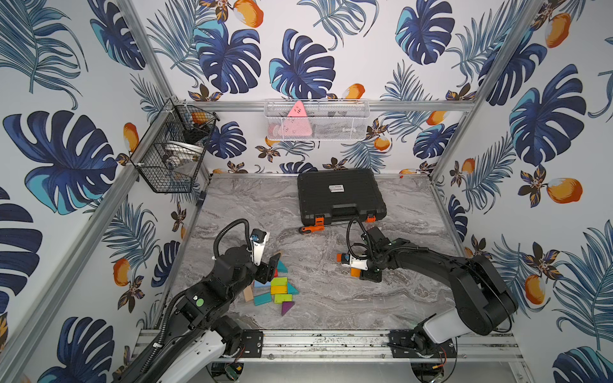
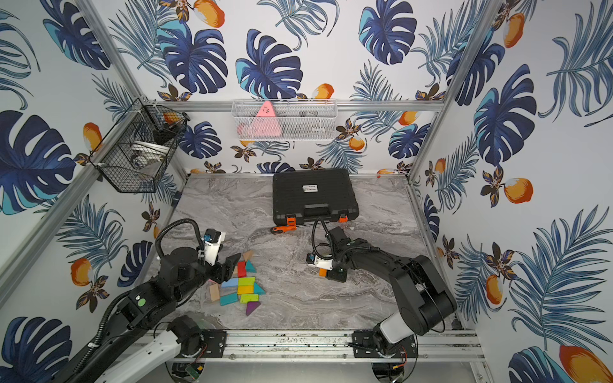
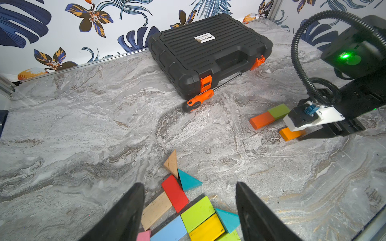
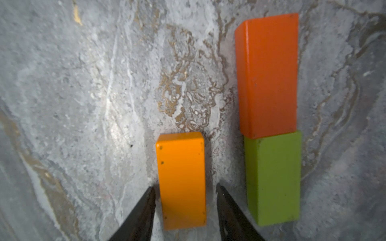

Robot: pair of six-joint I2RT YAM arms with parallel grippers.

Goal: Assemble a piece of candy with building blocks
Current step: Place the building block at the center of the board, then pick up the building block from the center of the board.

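Observation:
A cluster of building blocks [image 1: 277, 288] lies flat at the front left of the marble table [image 1: 325, 308]. In the left wrist view I see a red block [image 3: 174, 193], a teal triangle [image 3: 188, 180], a green block [image 3: 197, 213] and a yellow block [image 3: 206, 229]. My left gripper [image 3: 189, 184] hovers open over them, holding nothing. At mid-table my right gripper [image 4: 184, 188] is open, its jaws on either side of an orange-yellow block [image 4: 181, 179] with small gaps. Beside that block, a dark orange block [image 4: 268, 75] and a green block [image 4: 273, 177] lie end to end.
A shut black tool case [image 1: 340, 195] sits at the back of the table. An orange-handled screwdriver [image 1: 311, 229] lies along its front edge. A black wire basket [image 1: 172, 156] hangs on the left wall, and a white mesh basket [image 1: 316, 119] on the back wall.

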